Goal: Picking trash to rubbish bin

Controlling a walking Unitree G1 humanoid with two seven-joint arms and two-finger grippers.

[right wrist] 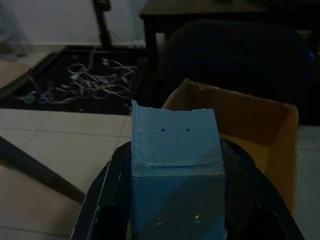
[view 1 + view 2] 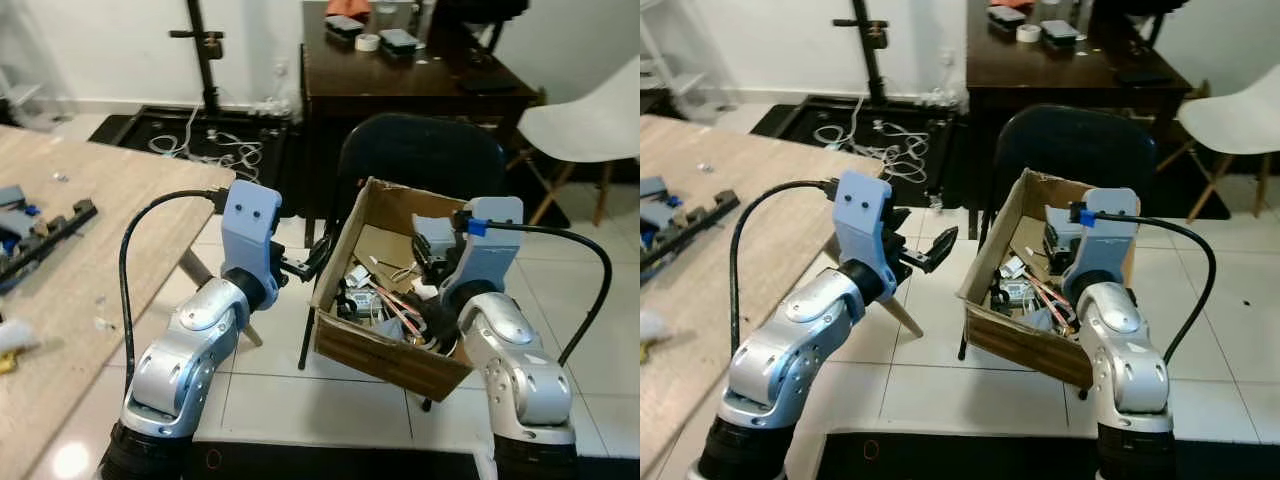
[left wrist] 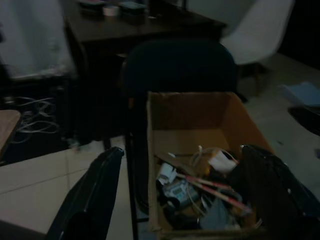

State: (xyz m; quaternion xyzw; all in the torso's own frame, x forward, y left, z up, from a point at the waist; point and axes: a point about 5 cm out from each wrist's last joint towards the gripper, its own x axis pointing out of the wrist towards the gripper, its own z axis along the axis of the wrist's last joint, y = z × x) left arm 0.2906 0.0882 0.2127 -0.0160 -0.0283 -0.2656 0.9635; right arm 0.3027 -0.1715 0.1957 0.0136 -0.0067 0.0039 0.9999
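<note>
Right of centre frame the right tool (image 1: 172, 190) grips a blue block (image 1: 174, 150) over the trash-filled cardboard box (image 2: 362, 345) on the dark chair (image 2: 420, 150); the left tool (image 2: 925, 255) hangs open, empty, beside it; release looks next.

Cardboard box (image 2: 385, 345) mouth left open above (clutter inside); dark chair (image 2: 420, 150) blocks behind, wooden table (image 2: 70, 260) left.
</note>
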